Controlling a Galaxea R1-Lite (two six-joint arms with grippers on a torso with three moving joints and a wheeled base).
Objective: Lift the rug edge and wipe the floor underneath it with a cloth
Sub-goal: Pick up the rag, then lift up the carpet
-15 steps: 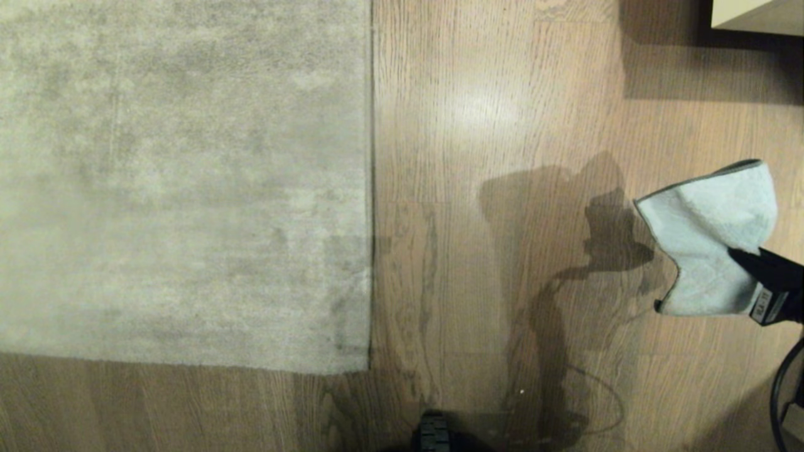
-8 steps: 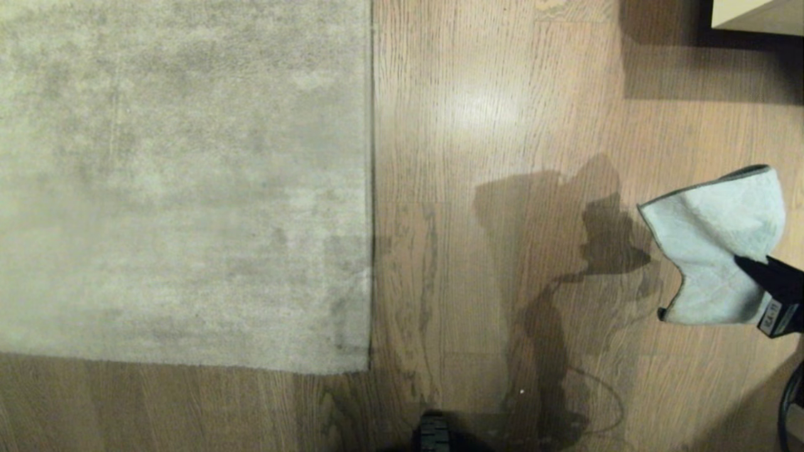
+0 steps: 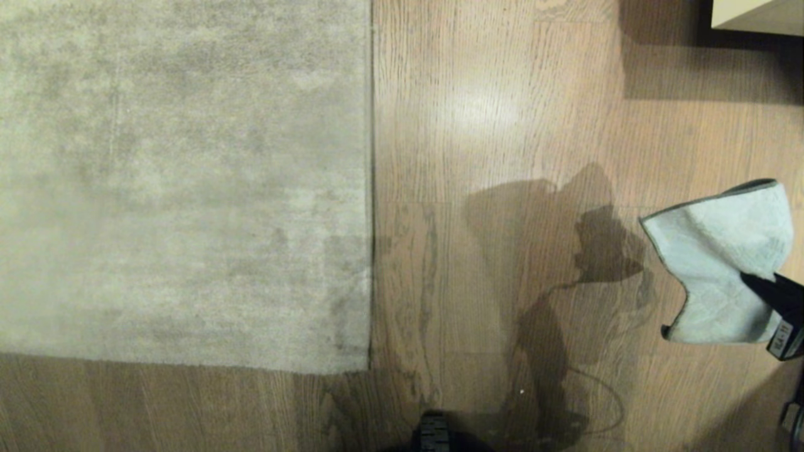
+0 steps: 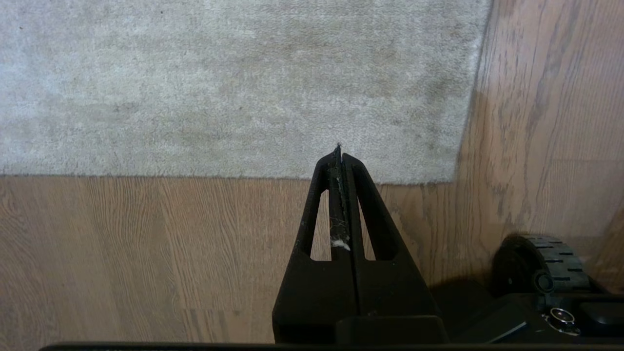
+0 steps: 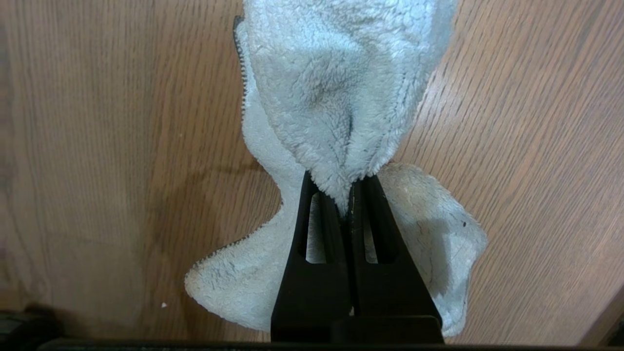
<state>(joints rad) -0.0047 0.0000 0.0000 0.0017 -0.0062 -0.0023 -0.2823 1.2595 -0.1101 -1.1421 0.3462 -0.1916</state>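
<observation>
Pinched between the closed fingers of the right gripper [image 5: 350, 187], the cloth [image 5: 336, 92] is seen close up only in the right wrist view, where its fleecy pile and dark stitched edging are plain and it bunches outward from the fingertips over the floor [image 5: 97, 146]; in the head view the same cloth [image 3: 719, 263] is a pale shape at the right edge of the frame, with the right gripper [image 3: 763, 285] cut off by that edge so that only a dark tip and a small label are visible; whether the cloth touches the floor [image 3: 490, 94] cannot be told, though a shadow is cast to its left. The rug edge [image 3: 369, 188] runs straight down the middle left of the head view to a corner at the lower centre, lying flat, well apart from the cloth. The left gripper [image 4: 340, 151] is shown only in the left wrist view, its fingers pressed together on nothing, pointing at the rug edge [image 4: 243, 174] near the corner; a wheel [image 4: 546, 263] of the base is seen at the lower right there. A pale piece of furniture [image 3: 757, 16] is cut off at the upper right of the head view, too little of it shown to be identified.
</observation>
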